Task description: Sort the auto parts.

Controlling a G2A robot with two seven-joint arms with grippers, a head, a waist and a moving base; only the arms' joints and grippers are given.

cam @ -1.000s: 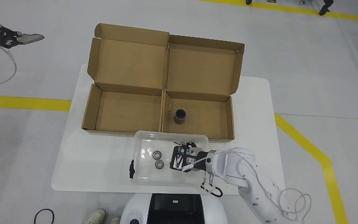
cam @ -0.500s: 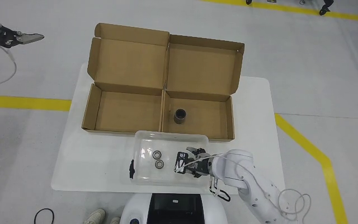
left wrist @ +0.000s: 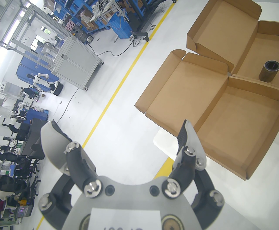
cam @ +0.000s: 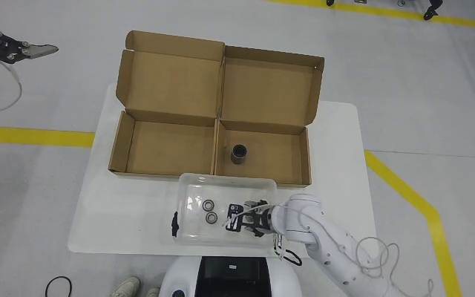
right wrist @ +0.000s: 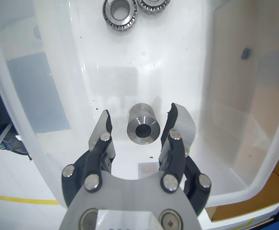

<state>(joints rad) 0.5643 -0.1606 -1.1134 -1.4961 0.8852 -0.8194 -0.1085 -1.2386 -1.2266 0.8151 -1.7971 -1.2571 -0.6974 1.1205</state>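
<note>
Steel is showing bright in the clear plastic bin [cam: 226, 176], which is sitting at the table's [cam: 334, 148] near edge, just in front of two open cardboard boxes. A short metal sleeve [right wrist: 142, 126] is standing upright on the bin's [right wrist: 141, 65] floor, toward the bin's right end. The right gripper [right wrist: 139, 115] is reaching down into the bin [cam: 239, 217] with its fingers spread, one on each side of the sleeve and neither pressing on it. Toward the bin's left end, a ring bearing [right wrist: 119, 13] and a second bearing [right wrist: 152, 4] are resting just beside each other. In the right box [cam: 274, 156] a dark sleeve [cam: 238, 154] is standing upright near the wall shared with the left box [cam: 167, 148]. The left gripper [left wrist: 118, 130] is hanging with its fingers wide apart, holding nothing, well beyond the table's left edge [cam: 33, 50].
</note>
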